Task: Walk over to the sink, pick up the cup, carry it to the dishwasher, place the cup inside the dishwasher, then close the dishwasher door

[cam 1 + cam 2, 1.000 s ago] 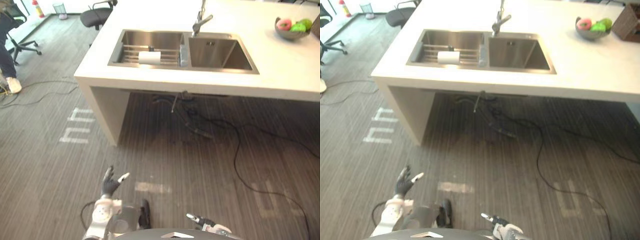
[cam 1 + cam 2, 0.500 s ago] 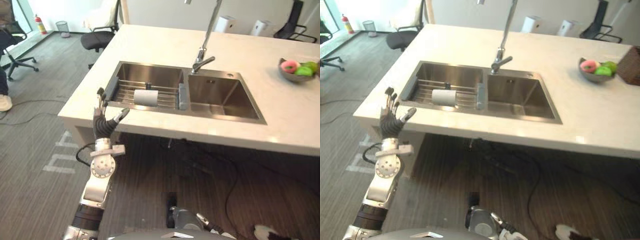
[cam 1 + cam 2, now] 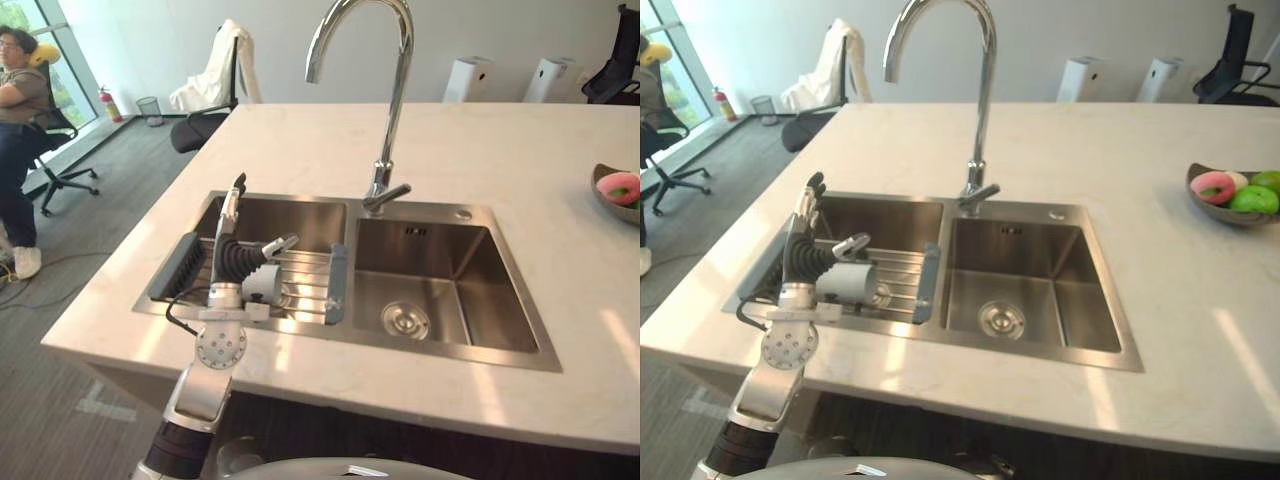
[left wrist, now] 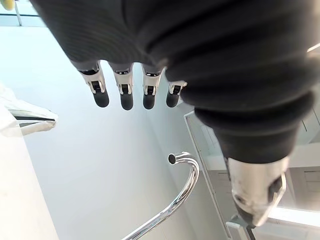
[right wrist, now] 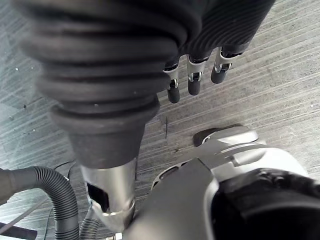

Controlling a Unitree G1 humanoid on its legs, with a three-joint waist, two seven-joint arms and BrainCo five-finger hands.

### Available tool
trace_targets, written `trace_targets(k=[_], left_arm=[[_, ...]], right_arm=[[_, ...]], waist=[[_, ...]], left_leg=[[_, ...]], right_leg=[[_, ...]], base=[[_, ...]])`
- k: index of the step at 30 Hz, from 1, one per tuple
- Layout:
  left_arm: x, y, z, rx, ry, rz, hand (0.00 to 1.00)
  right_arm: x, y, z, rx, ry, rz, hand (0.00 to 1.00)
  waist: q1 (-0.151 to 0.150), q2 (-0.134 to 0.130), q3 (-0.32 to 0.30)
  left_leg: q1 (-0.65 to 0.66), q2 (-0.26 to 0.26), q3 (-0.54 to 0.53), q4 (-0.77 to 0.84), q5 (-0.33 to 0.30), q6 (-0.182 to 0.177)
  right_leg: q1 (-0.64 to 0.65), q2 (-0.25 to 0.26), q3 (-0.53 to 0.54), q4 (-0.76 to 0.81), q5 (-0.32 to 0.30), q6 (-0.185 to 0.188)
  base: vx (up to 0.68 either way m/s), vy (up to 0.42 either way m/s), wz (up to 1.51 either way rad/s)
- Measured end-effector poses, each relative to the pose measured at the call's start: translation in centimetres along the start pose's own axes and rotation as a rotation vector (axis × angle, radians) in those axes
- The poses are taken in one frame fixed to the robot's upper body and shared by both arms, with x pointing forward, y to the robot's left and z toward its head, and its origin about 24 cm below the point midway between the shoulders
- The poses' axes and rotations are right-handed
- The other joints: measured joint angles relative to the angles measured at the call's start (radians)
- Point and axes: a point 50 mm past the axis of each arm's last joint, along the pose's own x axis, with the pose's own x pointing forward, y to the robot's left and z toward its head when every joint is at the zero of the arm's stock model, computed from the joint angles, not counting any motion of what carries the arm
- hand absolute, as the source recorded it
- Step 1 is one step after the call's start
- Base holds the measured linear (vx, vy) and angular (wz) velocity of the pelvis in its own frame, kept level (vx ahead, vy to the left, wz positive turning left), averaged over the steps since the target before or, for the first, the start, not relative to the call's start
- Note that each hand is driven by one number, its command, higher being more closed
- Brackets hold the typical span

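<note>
Left hand [image 3: 233, 258] spread wide, empty, fingers upright, just left of the white cylindrical cup [image 3: 264, 284] lying sideways on the wire drying rack [image 3: 312, 288] in the left steel sink basin [image 3: 292, 212]. Step judged: reach-to-grasp; next, fingers must curl round cup. Tall chrome tap [image 3: 396, 110] to right, clear. Right hand [image 5: 193, 82] hangs slack.

White stone counter [image 3: 300, 140] w/ a steel double sink [image 3: 470, 290] sunk into its near half. A tall chrome gooseneck tap [image 3: 395, 110] stands at the sink's back edge, btwn the two basins. A wire rack [image 3: 310, 288] spans the left basin, and a dark bowl [image 3: 1225, 216] of fruit sits on the counter at far right, well apart from the sink.
</note>
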Motion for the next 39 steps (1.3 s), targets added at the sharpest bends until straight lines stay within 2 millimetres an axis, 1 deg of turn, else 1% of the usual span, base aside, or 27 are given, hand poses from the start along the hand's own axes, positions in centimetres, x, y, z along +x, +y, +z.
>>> trace_targets(k=[1,2,3,4,5,6,7,8,9,11,12,14,17,20,21,22,23,24,26,31,33,35,39], left_arm=[[0.0,0.0,0.0,0.004,-0.001,-0.015,0.0],[0.0,-0.1,0.0,0.007,-0.001,-0.02,0.0],[0.1,-0.2,-0.1,0.025,0.0,-0.034,0.0],[0.2,-0.2,-0.1,0.035,-0.001,-0.043,0.0],[0.2,-0.3,-0.2,0.061,-0.001,-0.067,0.0],[0.1,-0.4,-0.2,0.097,-0.009,-0.101,0.0],[0.1,-0.4,-0.3,0.124,-0.014,-0.124,0.0],[0.2,-0.4,-0.3,0.176,-0.03,-0.177,0.0],[0.4,-0.3,-0.2,0.227,-0.052,-0.234,0.0],[0.6,0.3,-0.4,0.294,-0.055,-0.288,0.0],[0.6,0.6,-0.7,0.324,-0.039,-0.322,0.0],[0.6,0.8,-0.9,0.353,-0.023,-0.367,0.0],[0.5,0.9,-1.1,0.377,-0.009,-0.428,0.0],[0.3,0.8,-1.4,0.392,0.01,-0.495,0.0],[0.3,0.7,-1.4,0.398,0.013,-0.507,0.0],[0.2,0.6,-1.5,0.417,0.022,-0.542,0.0],[0.2,0.6,-1.6,0.429,0.029,-0.559,0.0],[0.1,0.5,-1.9,0.472,0.052,-0.594,0.0],[-0.1,0.6,-2.5,0.545,0.099,-0.641,0.0],[-0.6,1.2,-3.5,0.645,0.189,-0.755,0.0],[-0.8,1.1,-3.7,0.664,0.208,-0.796,0.0],[-1.1,0.9,-3.9,0.691,0.219,-0.829,0.0],[-1.5,0.6,-4.1,0.74,0.222,-0.866,0.0]], right_arm=[[0.0,0.3,0.3,-0.011,-0.003,0.02,0.0],[0.1,0.4,0.5,-0.013,-0.006,0.03,0.0],[0.1,0.5,0.5,-0.012,-0.007,0.042,0.0],[0.1,0.5,0.6,-0.011,-0.01,0.042,0.0],[0.1,0.3,0.5,-0.007,-0.009,0.04,0.0],[0.1,0.0,0.5,-0.033,-0.005,0.028,0.0],[0.1,0.1,0.4,-0.046,-0.005,0.031,0.0],[0.1,0.4,0.4,-0.066,-0.009,0.043,0.0],[0.2,0.8,0.3,-0.071,-0.006,0.058,0.0],[0.3,1.2,0.2,-0.067,-0.005,0.07,0.0],[0.3,1.2,0.2,-0.068,-0.006,0.071,0.0],[0.3,1.4,0.4,-0.073,-0.012,0.075,0.0],[0.3,1.5,0.6,-0.092,-0.012,0.079,0.0],[0.3,1.3,0.7,-0.124,-0.006,0.073,0.0],[0.2,1.3,0.7,-0.132,-0.005,0.072,0.0],[0.2,1.1,0.8,-0.134,-0.009,0.069,0.0],[0.2,1.1,0.9,-0.135,-0.01,0.067,0.0],[0.2,0.9,0.9,-0.135,-0.006,0.064,0.0],[0.2,0.9,0.8,-0.133,0.005,0.063,0.0],[0.2,1.2,0.4,-0.124,0.022,0.07,0.0],[0.3,1.7,-0.1,-0.112,0.035,0.082,0.0],[0.3,1.9,-0.4,-0.104,0.042,0.088,0.0],[0.3,2.1,-0.4,-0.11,0.047,0.091,0.0]], waist=[[-0.001,-0.004,-0.002],[-0.002,-0.006,-0.003],[-0.006,-0.01,-0.001],[-0.008,-0.01,-0.001],[-0.01,-0.004,-0.003],[-0.014,0.014,-0.013],[-0.018,0.017,-0.019],[-0.024,-0.004,-0.027],[-0.02,-0.023,-0.032],[-0.019,-0.04,-0.036],[-0.022,-0.042,-0.038],[-0.026,-0.041,-0.037],[-0.028,-0.037,-0.037],[-0.028,-0.025,-0.043],[-0.028,-0.025,-0.044],[-0.03,-0.018,-0.048],[-0.029,-0.019,-0.048],[-0.022,-0.015,-0.051],[-0.019,-0.015,-0.052],[-0.021,-0.033,-0.058],[-0.022,-0.059,-0.058],[-0.023,-0.072,-0.061],[-0.03,-0.072,-0.063]], left_leg=[[0.005,-0.035,-0.006,-0.165,0.01,-0.015],[0.007,-0.055,-0.018,-0.241,0.022,-0.028],[0.009,-0.093,-0.053,-0.366,0.065,-0.039],[0.02,-0.109,-0.07,-0.42,0.098,-0.04],[0.051,-0.131,-0.086,-0.537,0.175,-0.04],[0.094,-0.133,-0.091,-0.627,0.288,-0.042],[0.12,-0.139,-0.087,-0.656,0.277,-0.055],[0.151,-0.167,-0.085,-0.703,0.287,-0.045],[0.164,-0.187,-0.075,-0.736,0.29,-0.042],[0.177,-0.214,-0.065,-0.773,0.3,-0.028],[0.179,-0.229,-0.065,-0.779,0.301,-0.026],[0.18,-0.243,-0.065,-0.779,0.302,-0.025],[0.192,-0.245,-0.067,-0.785,0.304,-0.022],[0.201,-0.236,-0.074,-0.789,0.304,-0.022],[0.199,-0.235,-0.078,-0.789,0.305,-0.022],[0.193,-0.235,-0.09,-0.789,0.306,-0.022],[0.192,-0.234,-0.092,-0.789,0.306,-0.022],[0.191,-0.234,-0.093,-0.789,0.306,-0.022],[0.191,-0.235,-0.094,-0.789,0.305,-0.022],[0.176,-0.24,-0.095,-0.789,0.304,-0.02],[0.175,-0.243,-0.096,-0.789,0.303,-0.02],[0.175,-0.243,-0.096,-0.79,0.303,-0.02],[0.178,-0.243,-0.097,-0.79,0.303,-0.02]], right_leg=[[0.0,-0.015,0.011,-0.005,0.002,0.007],[-0.004,-0.024,0.016,-0.002,0.0,0.012],[-0.01,-0.044,0.023,0.006,-0.01,0.028],[-0.012,-0.051,0.025,0.012,-0.018,0.04],[0.0,-0.057,0.036,0.014,-0.031,0.059],[0.013,-0.052,0.043,0.02,-0.051,0.079],[0.021,-0.058,0.047,0.027,-0.063,0.087],[0.019,-0.085,0.046,0.043,-0.074,0.101],[0.018,-0.105,0.047,0.04,-0.081,0.112],[0.017,-0.126,0.047,0.032,-0.086,0.122],[0.02,-0.139,0.044,0.025,-0.084,0.132],[0.026,-0.151,0.041,0.016,-0.083,0.142],[0.042,-0.151,0.035,0.001,-0.08,0.148],[0.053,-0.143,0.025,-0.007,-0.081,0.145],[0.053,-0.142,0.021,-0.008,-0.081,0.145],[0.055,-0.14,0.01,-0.011,-0.08,0.145],[0.055,-0.139,0.008,-0.013,-0.079,0.145],[0.059,-0.138,0.007,-0.023,-0.074,0.146],[0.068,-0.137,0.005,-0.04,-0.065,0.148],[0.069,-0.139,0.001,-0.072,-0.051,0.152],[0.075,-0.141,-0.003,-0.08,-0.049,0.152],[0.077,-0.141,-0.004,-0.082,-0.048,0.152],[0.084,-0.14,-0.008,-0.09,-0.046,0.152]], base=[[0.31,0.019,-0.2],[0.3,0.075,-0.14],[0.28,0.118,-0.06],[0.31,0.175,-0.08],[0.29,0.226,-0.14],[0.2,0.167,-0.14],[0.22,0.226,-0.01],[0.16,0.2,0.06],[0.18,0.231,0.05],[0.07,0.13,0.0],[0.05,0.103,0.02],[0.01,0.068,0.04],[-0.05,0.008,0.04],[-0.08,-0.034,0.05],[-0.07,-0.025,0.18],[-0.05,-0.015,0.17],[-0.04,-0.012,0.16],[-0.03,-0.003,0.04],[0.0,0.0,0.0],[0.01,0.003,0.0],[0.02,-0.006,0.03],[0.0,0.0,0.0],[-0.01,-0.002,0.0]])
